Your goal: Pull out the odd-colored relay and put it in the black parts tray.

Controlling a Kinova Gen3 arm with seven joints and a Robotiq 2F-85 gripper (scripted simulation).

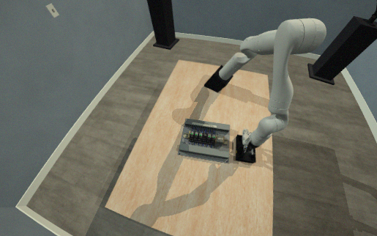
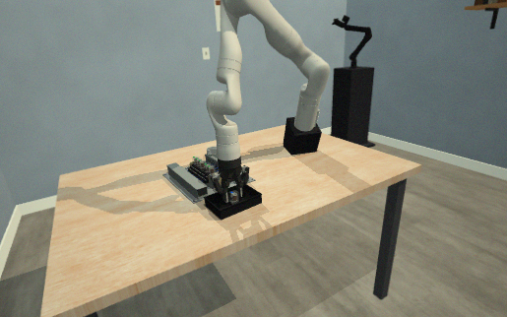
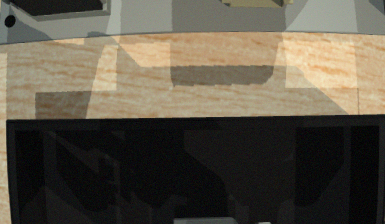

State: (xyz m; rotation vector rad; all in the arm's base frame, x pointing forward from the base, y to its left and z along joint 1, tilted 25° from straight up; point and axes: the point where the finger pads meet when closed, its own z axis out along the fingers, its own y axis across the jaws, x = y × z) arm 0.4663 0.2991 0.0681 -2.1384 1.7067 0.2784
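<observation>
Exterior view: one gripper (image 1: 249, 147) (image 2: 233, 192), pointing down over the black parts tray (image 1: 245, 160) (image 2: 241, 209) (image 3: 193, 120), jaws about half open, gaps showing beside the relay (image 2: 233, 197) (image 3: 203, 220), which appears released. Relay: single, low inside the tray between the fingers; button colour not legible to you here; full seating on the tray floor cannot be confirmed. Relay panel (image 1: 203, 150) (image 2: 186, 181) (image 3: 143, 20): left of and beyond the tray, apparently flat on the table; remaining relays (image 1: 203, 138) (image 2: 201, 170) in their row, green buttons visible. Step in hand, by judgement: release. For good handling, finish opening with the wrist still, let both pads come free, then lift straight up, without sideways drift; a clinging relay could tip, and a low exit could knock the tray wall or nudge the loose panel.
</observation>
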